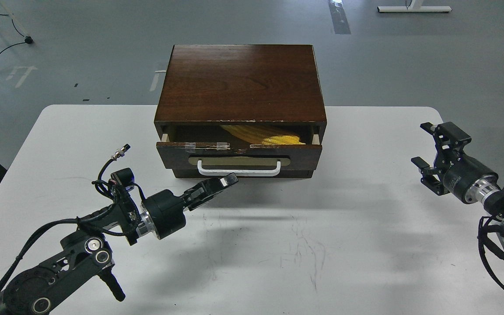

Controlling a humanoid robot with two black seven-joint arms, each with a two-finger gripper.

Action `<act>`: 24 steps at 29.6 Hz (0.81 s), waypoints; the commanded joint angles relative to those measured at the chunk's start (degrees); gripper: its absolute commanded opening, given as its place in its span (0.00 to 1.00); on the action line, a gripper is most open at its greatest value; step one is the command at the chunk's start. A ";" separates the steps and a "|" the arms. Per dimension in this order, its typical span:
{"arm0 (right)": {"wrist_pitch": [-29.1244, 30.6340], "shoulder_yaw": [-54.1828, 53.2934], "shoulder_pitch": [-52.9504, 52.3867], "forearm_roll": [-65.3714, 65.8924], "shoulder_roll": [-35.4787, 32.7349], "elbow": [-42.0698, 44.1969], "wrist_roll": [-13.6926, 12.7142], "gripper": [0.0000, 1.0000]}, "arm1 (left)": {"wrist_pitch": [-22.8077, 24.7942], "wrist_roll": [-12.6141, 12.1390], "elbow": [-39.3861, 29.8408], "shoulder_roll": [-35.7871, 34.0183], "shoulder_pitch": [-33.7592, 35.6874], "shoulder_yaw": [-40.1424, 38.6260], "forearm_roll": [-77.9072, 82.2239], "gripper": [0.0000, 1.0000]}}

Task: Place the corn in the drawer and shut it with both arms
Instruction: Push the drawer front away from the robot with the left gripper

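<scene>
Bright, even overhead light, sharp focus, soft shadows on the white table point(365, 245).

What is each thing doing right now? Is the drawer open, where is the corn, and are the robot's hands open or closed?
drawer: partly open, a gap showing at the top.
corn: lying inside the drawer, partly hidden.
left gripper: fingers together, empty, near the drawer's handle.
right gripper: open, empty, off to the right, above the table.
</scene>
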State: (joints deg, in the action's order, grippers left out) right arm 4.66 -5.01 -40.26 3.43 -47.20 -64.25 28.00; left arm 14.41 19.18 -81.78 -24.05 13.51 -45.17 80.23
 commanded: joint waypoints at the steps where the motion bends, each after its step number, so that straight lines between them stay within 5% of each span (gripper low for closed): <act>1: 0.00 0.00 0.10 0.00 -0.08 0.00 0.00 0.98 | 0.00 -0.02 1.00 0.93 0.46 0.00 0.01 0.00; 24: 0.00 -0.09 1.24 0.00 0.00 0.00 0.00 0.98 | 0.79 0.07 7.42 2.42 6.26 1.05 -1.22 0.00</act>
State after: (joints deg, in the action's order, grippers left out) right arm 4.66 -5.01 -39.12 3.43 -47.22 -64.25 28.00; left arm 15.19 19.26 -75.19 -21.98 18.87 -44.39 79.67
